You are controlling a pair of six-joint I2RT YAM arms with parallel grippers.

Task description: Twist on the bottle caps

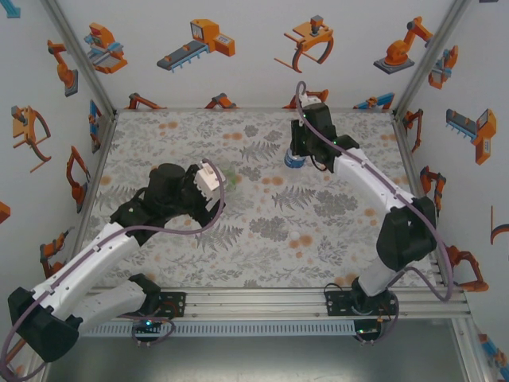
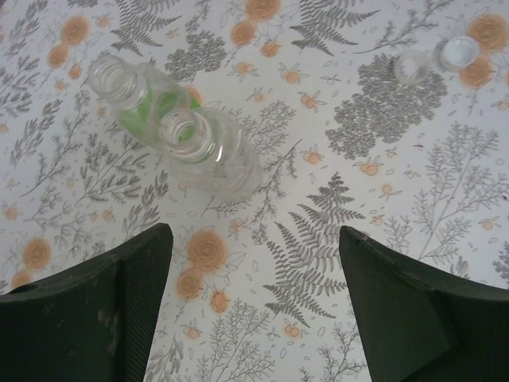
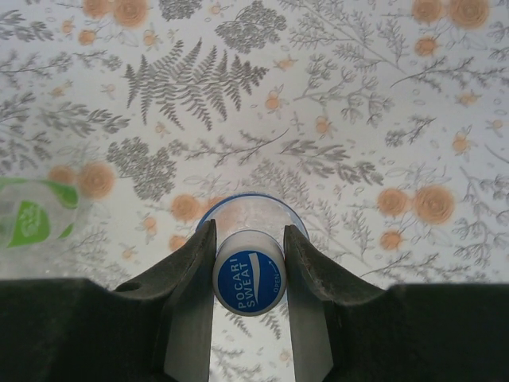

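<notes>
Bottles [image 2: 211,155] well clear of table [image 1: 262,267] edges

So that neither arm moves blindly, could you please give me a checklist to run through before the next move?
1. Right tool shut on the blue cap: ok.
2. Blue cap centred over the blue-rimmed bottle: ok; threaded fully home: cannot tell.
3. Left tool open and empty: ok.
4. Green-tinted bottle and colourless bottle upright, necks uncapped, ready for caps: ok.
5. Gap between those two bottles for a finger: cannot tell; they stand close together.
6. Two loose caps lying on the table, apart from the bottles: ok.
</notes>
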